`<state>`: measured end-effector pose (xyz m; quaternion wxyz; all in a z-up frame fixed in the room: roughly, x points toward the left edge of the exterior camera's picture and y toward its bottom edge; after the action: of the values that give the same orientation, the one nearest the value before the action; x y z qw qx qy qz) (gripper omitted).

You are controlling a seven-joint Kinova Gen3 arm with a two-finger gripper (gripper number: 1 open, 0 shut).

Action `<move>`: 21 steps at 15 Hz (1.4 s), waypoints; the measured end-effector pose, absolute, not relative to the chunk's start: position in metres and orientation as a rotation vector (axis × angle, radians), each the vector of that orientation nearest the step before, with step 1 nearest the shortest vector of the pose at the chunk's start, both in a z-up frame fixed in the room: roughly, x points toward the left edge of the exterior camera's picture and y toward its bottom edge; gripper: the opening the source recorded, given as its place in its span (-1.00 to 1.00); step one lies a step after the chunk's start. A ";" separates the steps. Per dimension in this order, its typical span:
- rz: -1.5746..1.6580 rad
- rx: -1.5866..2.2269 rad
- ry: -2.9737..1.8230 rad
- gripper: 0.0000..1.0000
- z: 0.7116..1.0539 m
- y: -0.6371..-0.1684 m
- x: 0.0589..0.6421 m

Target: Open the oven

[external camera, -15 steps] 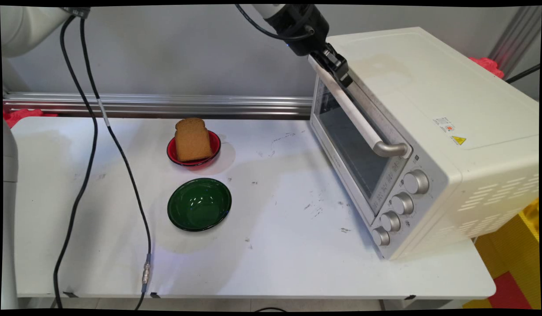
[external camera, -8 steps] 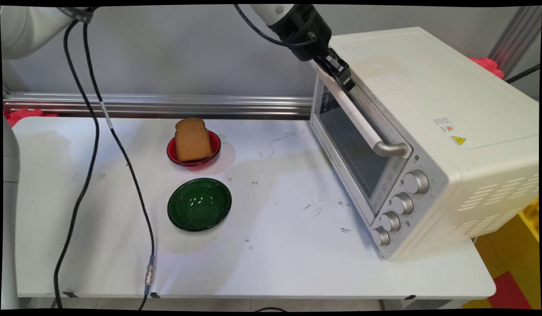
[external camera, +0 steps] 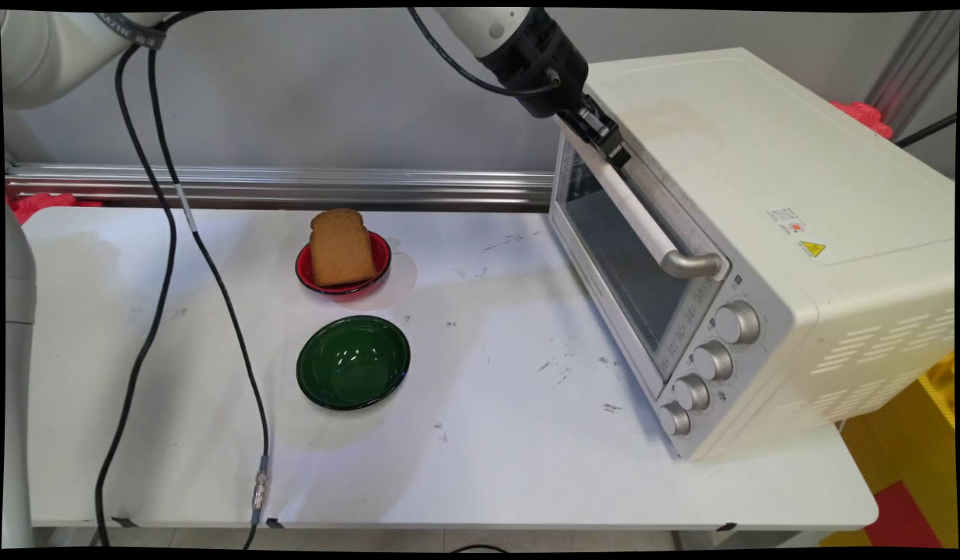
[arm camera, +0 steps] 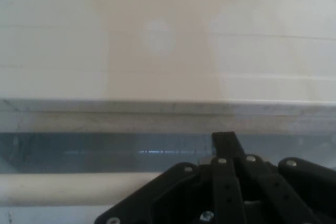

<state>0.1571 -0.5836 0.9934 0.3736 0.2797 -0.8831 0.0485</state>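
Observation:
My black gripper (external camera: 609,143) is at the upper far end of the cream toaster oven (external camera: 768,155), shut on the white door handle (external camera: 642,222). The oven door (external camera: 616,260) with its dark glass looks closed. In the hand view the folded linkage and a fingertip (arm camera: 224,141) sit against the glass just over the handle bar (arm camera: 79,188), and the oven's cream top (arm camera: 168,40) fills the upper half. A slice of brown bread (external camera: 340,247) stands on a red plate (external camera: 303,272) at mid table, well left of the gripper.
An empty green bowl (external camera: 353,362) lies in front of the red plate. Black cables (external camera: 215,280) hang from the arm over the table's left part. Several silver knobs (external camera: 713,360) line the oven's front right. A metal rail (external camera: 278,187) runs along the wall.
The gripper has slid a little down and right along the top end of the handle. The oven door, plate, bread and bowl have not moved.

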 end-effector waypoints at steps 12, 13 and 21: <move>0.109 0.722 -2.303 -1.00 0.970 -0.565 0.181; 0.107 0.724 -2.309 -1.00 0.968 -0.564 0.184; 0.090 0.745 -2.369 -1.00 0.952 -0.547 0.220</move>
<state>0.2198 -0.5466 0.9516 0.3225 0.2838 -0.9024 0.0343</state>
